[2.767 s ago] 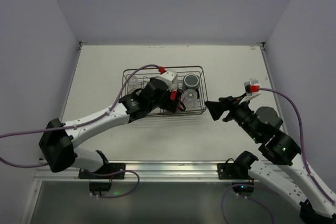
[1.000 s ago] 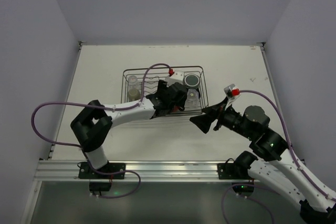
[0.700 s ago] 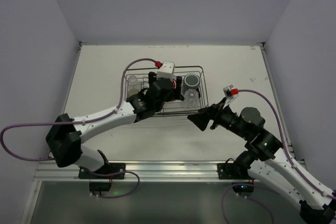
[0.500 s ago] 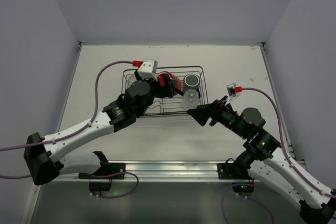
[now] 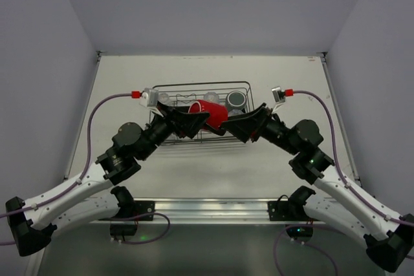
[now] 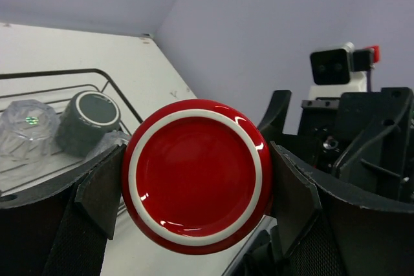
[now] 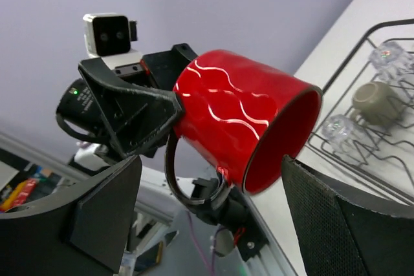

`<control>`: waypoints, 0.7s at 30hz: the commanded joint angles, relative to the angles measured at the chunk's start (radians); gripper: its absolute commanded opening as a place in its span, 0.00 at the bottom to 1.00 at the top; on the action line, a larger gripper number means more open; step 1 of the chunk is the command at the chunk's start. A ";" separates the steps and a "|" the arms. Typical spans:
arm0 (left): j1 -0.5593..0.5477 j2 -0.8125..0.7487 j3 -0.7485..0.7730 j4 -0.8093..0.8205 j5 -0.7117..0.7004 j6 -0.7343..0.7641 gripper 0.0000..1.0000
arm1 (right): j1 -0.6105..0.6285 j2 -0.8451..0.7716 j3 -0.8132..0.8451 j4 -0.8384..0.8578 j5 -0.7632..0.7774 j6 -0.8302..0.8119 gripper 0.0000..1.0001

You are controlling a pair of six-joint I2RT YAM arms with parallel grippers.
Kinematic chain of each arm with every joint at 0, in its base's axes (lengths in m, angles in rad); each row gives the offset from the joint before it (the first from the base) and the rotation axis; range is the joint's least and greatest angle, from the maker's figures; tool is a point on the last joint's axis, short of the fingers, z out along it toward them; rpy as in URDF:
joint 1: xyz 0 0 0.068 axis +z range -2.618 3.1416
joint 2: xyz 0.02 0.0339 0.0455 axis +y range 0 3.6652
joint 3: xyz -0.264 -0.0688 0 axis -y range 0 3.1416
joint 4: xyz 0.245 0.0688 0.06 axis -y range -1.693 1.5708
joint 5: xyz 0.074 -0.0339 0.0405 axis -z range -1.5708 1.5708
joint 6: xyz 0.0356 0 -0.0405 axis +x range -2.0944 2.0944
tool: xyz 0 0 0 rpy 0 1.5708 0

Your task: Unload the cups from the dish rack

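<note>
My left gripper point(image 5: 196, 123) is shut on the red mug point(image 5: 213, 113) and holds it on its side above the black wire dish rack point(image 5: 243, 85). In the left wrist view the mug's base point(image 6: 197, 176) fills the space between my fingers point(image 6: 100, 189). My right gripper point(image 5: 240, 123) is open and empty, facing the mug's side at close range, its jaws wide to either side without touching it. The dark grey-green mug point(image 5: 235, 99), the olive-tan cup point(image 7: 375, 98) and clear glasses point(image 5: 211, 96) sit in the rack.
The rack stands in the middle of the white table point(image 5: 291, 75). Grey walls close in the left, right and back. The two arms meet over the rack's front edge. A metal rail point(image 5: 207, 208) runs along the near edge.
My left gripper has lifted the red mug out of the rack and turned it on its side. My right gripper has moved up and left until it faces the mug's side.
</note>
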 commanded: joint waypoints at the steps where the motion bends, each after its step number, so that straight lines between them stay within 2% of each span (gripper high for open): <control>1: 0.003 -0.020 -0.012 0.211 0.093 -0.075 0.12 | -0.004 0.045 0.032 0.189 -0.123 0.106 0.90; 4: 0.003 -0.027 -0.041 0.272 0.128 -0.093 0.12 | -0.002 0.067 0.026 0.247 -0.140 0.141 0.87; 8: 0.005 -0.029 -0.070 0.346 0.157 -0.110 0.12 | -0.002 0.085 0.002 0.358 -0.133 0.195 0.73; 9: 0.005 -0.034 -0.088 0.366 0.163 -0.119 0.12 | -0.002 0.088 -0.007 0.417 -0.125 0.222 0.60; 14: 0.003 -0.044 -0.159 0.530 0.163 -0.169 0.14 | -0.002 0.121 -0.075 0.601 -0.062 0.324 0.25; 16: 0.003 -0.026 -0.159 0.550 0.176 -0.173 0.15 | -0.002 0.157 -0.080 0.686 -0.064 0.361 0.25; 19: 0.003 -0.003 -0.151 0.552 0.211 -0.173 0.16 | -0.002 0.202 -0.041 0.709 -0.090 0.377 0.29; 21: 0.003 -0.012 -0.154 0.538 0.209 -0.164 0.19 | -0.002 0.213 -0.027 0.720 -0.088 0.385 0.17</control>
